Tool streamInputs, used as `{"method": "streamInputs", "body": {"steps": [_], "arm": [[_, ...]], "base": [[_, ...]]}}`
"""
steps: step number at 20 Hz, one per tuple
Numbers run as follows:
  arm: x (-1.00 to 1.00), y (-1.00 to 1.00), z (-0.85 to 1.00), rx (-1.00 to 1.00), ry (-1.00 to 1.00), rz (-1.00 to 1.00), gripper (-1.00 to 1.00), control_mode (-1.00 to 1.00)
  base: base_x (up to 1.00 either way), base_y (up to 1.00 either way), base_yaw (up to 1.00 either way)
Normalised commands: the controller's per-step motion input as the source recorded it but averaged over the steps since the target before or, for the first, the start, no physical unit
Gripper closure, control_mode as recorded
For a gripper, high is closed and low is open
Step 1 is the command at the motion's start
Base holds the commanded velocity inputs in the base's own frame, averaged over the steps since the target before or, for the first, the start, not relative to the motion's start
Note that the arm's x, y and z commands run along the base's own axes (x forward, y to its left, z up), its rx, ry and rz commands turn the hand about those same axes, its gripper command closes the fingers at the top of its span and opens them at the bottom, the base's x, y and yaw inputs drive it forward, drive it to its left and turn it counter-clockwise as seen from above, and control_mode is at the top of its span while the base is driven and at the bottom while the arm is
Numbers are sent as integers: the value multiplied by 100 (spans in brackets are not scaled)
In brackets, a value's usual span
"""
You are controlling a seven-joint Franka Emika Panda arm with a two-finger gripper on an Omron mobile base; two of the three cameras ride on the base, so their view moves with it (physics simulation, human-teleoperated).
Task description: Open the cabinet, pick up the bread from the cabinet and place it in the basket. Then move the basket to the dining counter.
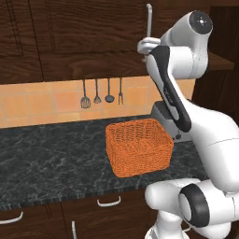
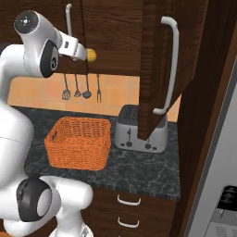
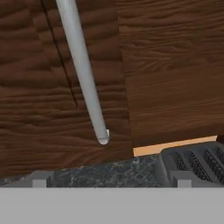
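The dark wood cabinet (image 2: pixel 115 32) has its right door (image 2: pixel 155 69) swung out towards me. Its left door (image 3: pixel 48 87) is shut, with a silver bar handle (image 3: pixel 83 74). My gripper (image 2: pixel 85 53) is raised at the cabinet's lower edge beside that handle (image 1: pixel 149 21). It is open, with its fingertips (image 3: pixel 39 183) wide apart and nothing between them. The small yellow-orange bread (image 2: pixel 92 55) shows just past the end of my hand; I cannot tell whether they touch. The orange wicker basket (image 1: pixel 139 147) stands empty on the black counter below. The dining counter is out of view.
A silver toaster (image 2: pixel 139 132) stands right of the basket (image 2: pixel 79 142), under the open door. Utensils (image 1: pixel 97 95) hang on the tiled wall. A tall dark panel (image 2: pixel 203 115) and an appliance front close off the right. Drawers (image 1: pixel 108 201) sit below the counter edge.
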Motion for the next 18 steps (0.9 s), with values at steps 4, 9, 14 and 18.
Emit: {"method": "streamInputs", "body": {"steps": [4,9,14,18], "arm": [[68,8,3,0,0,0,-100,-100],[45,0,-11,-1,-10,2,-100,-100],[54,0,-12,-1,-15,4,-100,-100],[87,3,-1,0,-1,1,-100,-100]], "base": [[0,0,0],[0,0,0],[0,0,0],[0,0,0]]}}
